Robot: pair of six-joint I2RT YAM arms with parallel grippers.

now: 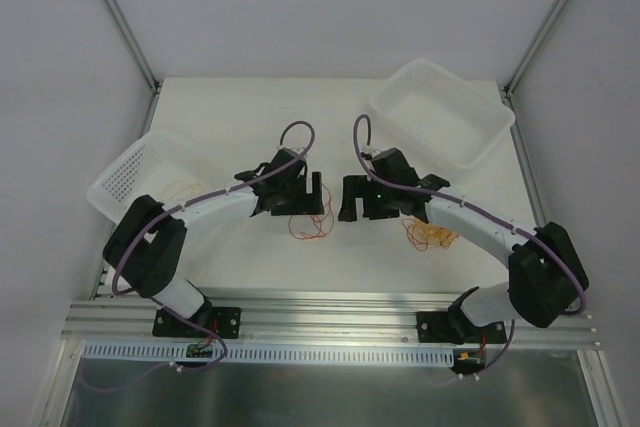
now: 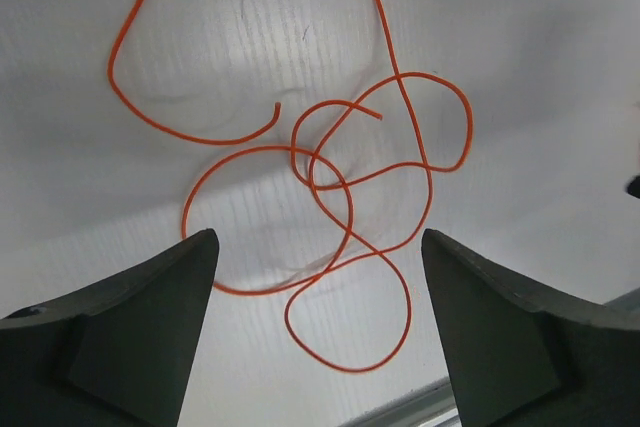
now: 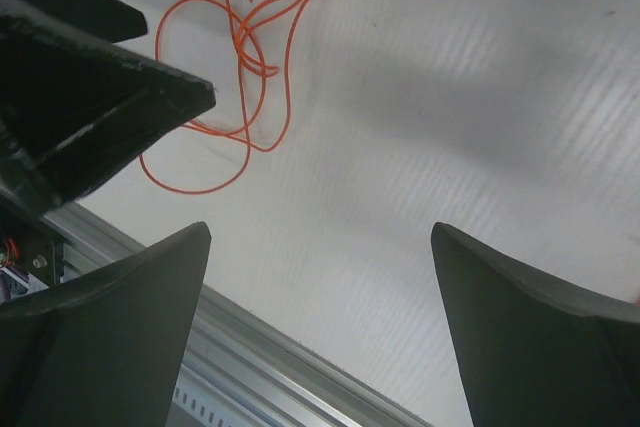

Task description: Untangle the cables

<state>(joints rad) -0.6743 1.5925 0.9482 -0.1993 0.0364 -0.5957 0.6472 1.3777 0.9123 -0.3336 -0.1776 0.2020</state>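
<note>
Left claw (image 2: 318, 237) gapes wide and empty over the tangled red-orange cables (image 2: 349, 209); right claw (image 3: 320, 232), equally spread, hangs beside.

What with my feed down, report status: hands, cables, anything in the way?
Left hand open above tangled red-orange cable. Right hand open, empty. Yellow-orange cables beside right arm. Hands close together.

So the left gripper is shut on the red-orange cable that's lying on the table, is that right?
No. The left gripper is open, not shut on the red-orange cable; the left wrist view shows its fingers wide apart, the cable lying loose on the table below them.
</note>
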